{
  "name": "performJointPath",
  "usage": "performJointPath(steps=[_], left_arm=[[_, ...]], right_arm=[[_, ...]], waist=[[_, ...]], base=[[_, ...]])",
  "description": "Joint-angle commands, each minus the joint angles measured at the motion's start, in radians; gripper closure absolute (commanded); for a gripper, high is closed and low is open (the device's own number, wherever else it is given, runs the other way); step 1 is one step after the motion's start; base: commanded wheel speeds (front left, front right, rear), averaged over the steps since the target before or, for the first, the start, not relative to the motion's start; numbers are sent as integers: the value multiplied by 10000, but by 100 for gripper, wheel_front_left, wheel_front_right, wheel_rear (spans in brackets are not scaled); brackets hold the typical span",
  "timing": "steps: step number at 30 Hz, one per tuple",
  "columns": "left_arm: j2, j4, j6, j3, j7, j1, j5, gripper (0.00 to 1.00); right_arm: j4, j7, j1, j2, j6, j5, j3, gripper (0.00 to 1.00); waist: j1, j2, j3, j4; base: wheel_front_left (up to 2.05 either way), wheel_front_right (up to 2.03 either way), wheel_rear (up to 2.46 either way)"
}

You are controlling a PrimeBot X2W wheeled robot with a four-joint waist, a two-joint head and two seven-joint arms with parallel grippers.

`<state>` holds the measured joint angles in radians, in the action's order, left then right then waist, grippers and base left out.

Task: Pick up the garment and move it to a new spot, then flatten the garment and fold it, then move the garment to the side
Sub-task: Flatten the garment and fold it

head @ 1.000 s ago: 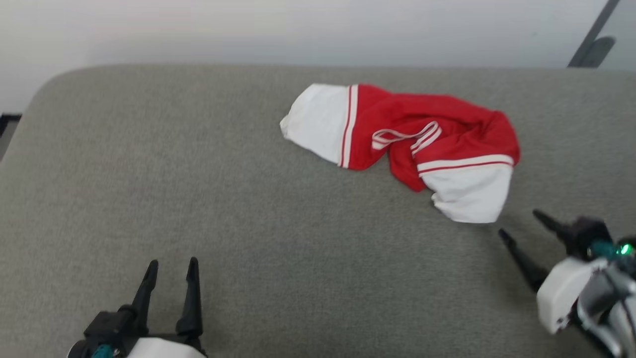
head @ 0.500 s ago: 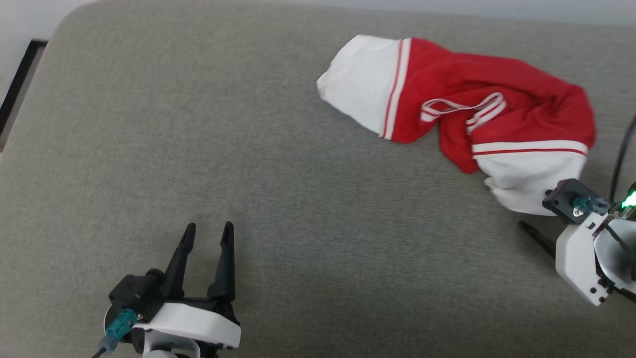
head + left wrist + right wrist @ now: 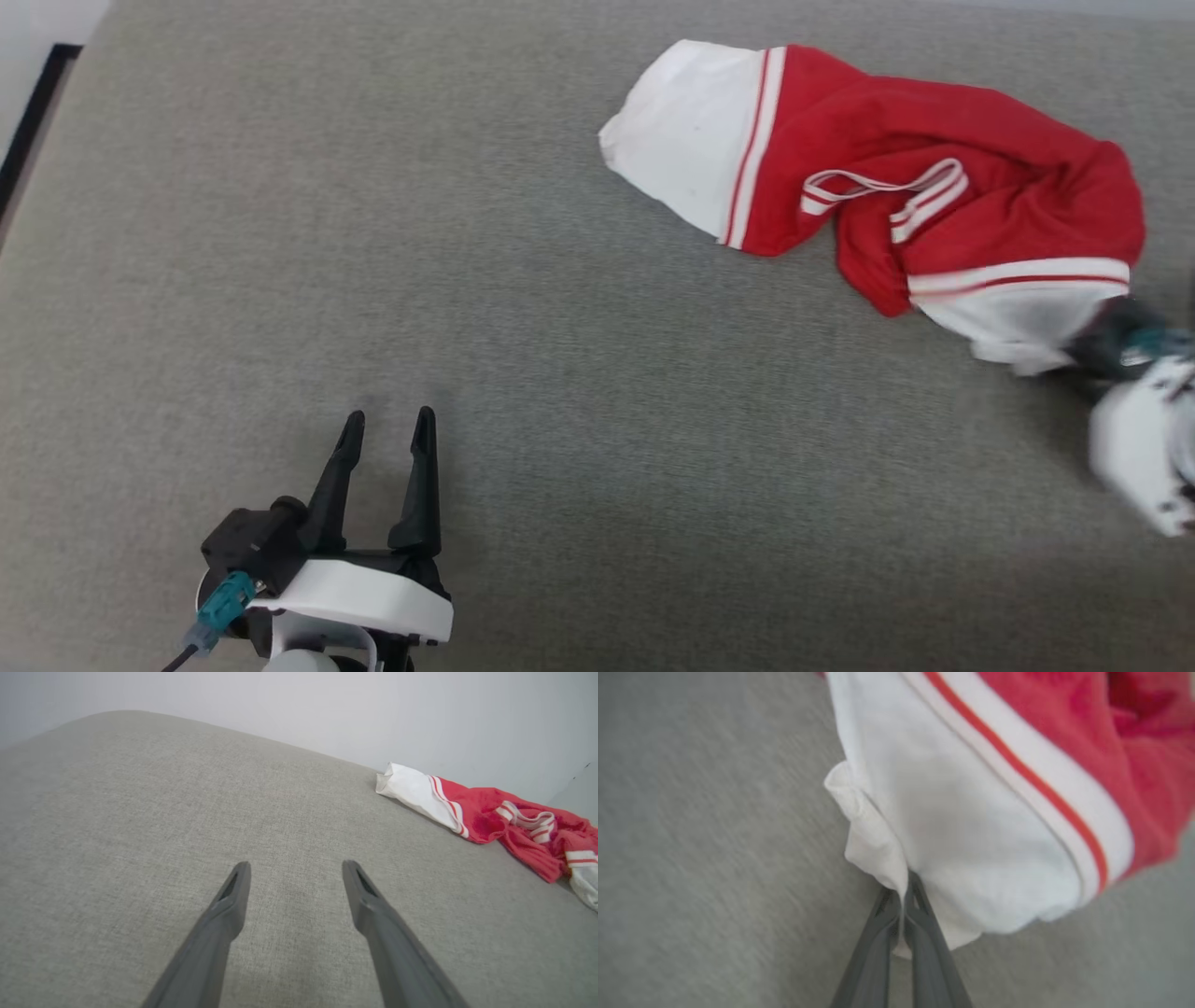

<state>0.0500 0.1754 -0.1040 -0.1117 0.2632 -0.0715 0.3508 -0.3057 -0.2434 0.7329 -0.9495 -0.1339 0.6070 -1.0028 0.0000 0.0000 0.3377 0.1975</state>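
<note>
grey fabric cushion [image 3: 560,392], crumpled red-and-white garment [image 3: 934,196] lying on it

The left claw [image 3: 295,864] hangs over a grey cushion [image 3: 117,812], its two dark fingers [image 3: 224,914] spread well apart with nothing between them. Far to the right, near the cushion's back edge, lies the crumpled shirt [image 3: 486,816]: a white sleeve [image 3: 411,791] points left, the red body bunches beside it with striped collar trim [image 3: 528,823] on top, and a second white sleeve [image 3: 586,882] runs off the right edge. A pale wall [image 3: 327,704] stands behind.
</note>
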Motion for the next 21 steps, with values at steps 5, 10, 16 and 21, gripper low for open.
performJointPath(steps=[5,10,16,21], left_arm=[[15,6,-28,-13,20,-234,-169,0],[15,61,-82,-113,20,-400,-230,0],[16,141,-133,-259,20,-582,-253,0],[13,194,-177,-108,20,-542,-368,0]], right_arm=[[-721,278,-175,-980,54,262,173,100],[-1332,344,-227,-1669,43,545,455,100],[-2999,642,-283,-1721,43,806,1190,100],[-4651,1109,-150,-1244,43,354,1828,100]], waist=[[0,0,47,-370],[0,0,219,-517],[0,0,371,-445],[0,0,322,-444]], base=[[0,0,0],[0,0,0],[0,0,0],[0,0,0]])
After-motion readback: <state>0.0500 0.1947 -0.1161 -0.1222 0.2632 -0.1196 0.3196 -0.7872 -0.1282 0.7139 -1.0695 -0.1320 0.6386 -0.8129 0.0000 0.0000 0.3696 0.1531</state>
